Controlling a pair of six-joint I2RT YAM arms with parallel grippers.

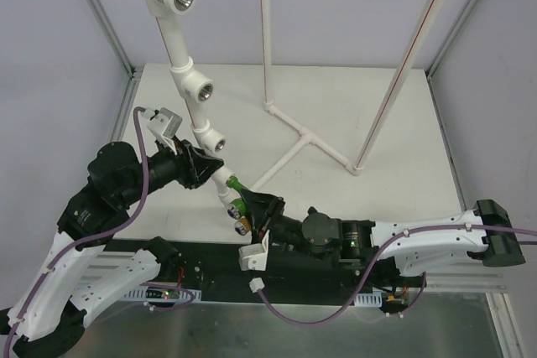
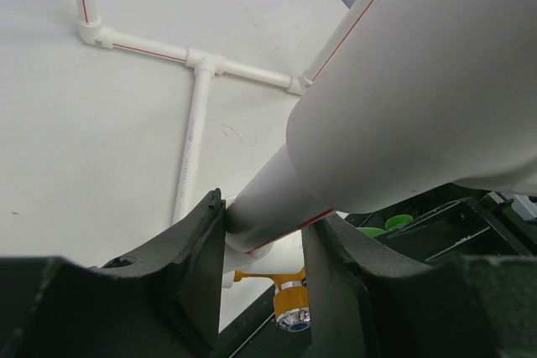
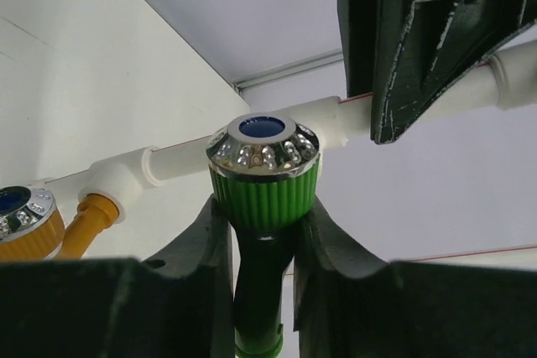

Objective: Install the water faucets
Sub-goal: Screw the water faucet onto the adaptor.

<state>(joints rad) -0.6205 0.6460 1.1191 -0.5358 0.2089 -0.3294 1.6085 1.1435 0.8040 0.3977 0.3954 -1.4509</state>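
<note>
**Green faucet gripped at the pipe's low end**

The right pincer point(image 3: 262, 224) is clamped on the green faucet point(image 3: 264, 186), whose silver end shows just in front of the white pipe point(image 1: 179, 48). The left pincer point(image 2: 264, 236) is closed around that tilted pipe near its low end, above the near part of the desk point(image 1: 352, 106). The orange faucet point(image 3: 25, 224) sits just left of the green one in the right wrist view, its stem in a white tee fitting point(image 3: 117, 178).

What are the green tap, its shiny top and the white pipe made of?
The green tap looks plastic: ridged, softly shiny. Its shiny top is mirror-bright like chrome; metal or plated plastic, I can't tell. The white pipe is probably plastic too: smooth, matte, thin red stripe.
</note>
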